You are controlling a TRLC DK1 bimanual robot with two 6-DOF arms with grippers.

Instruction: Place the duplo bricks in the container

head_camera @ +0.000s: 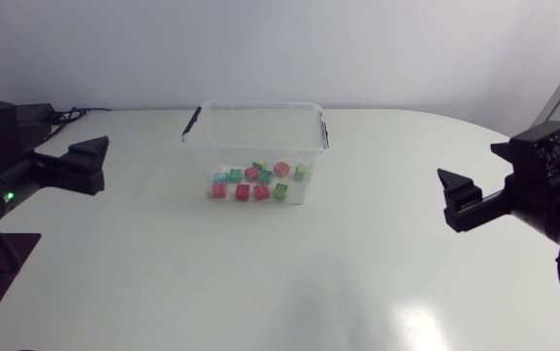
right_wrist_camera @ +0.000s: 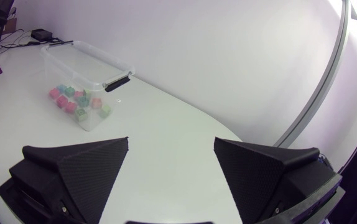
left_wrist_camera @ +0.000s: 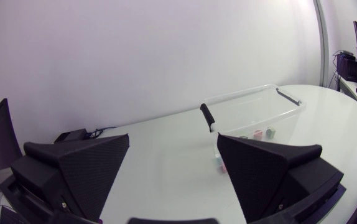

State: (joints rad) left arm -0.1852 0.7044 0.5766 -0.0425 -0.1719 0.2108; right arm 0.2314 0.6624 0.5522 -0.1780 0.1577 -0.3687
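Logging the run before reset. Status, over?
Left gripper open, empty. Right gripper open, empty. Duplo bricks inside clear container, none seen on table. Nothing in the way.

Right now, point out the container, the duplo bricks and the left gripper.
container (head_camera: 251, 154), head view, bare front wall.
duplo bricks (head_camera: 252, 174), head view, red brick mid-pile.
left gripper (left_wrist_camera: 173, 138), left wrist view, midway between its open jaws.

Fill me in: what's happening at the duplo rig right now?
Nothing is being handled. Both arms hang at the sides of the table: the left gripper is open and empty, and so is the right gripper. The duplo bricks, red, green and light blue, lie inside the clear container mid-table. No brick shows outside it, so the job looks done.
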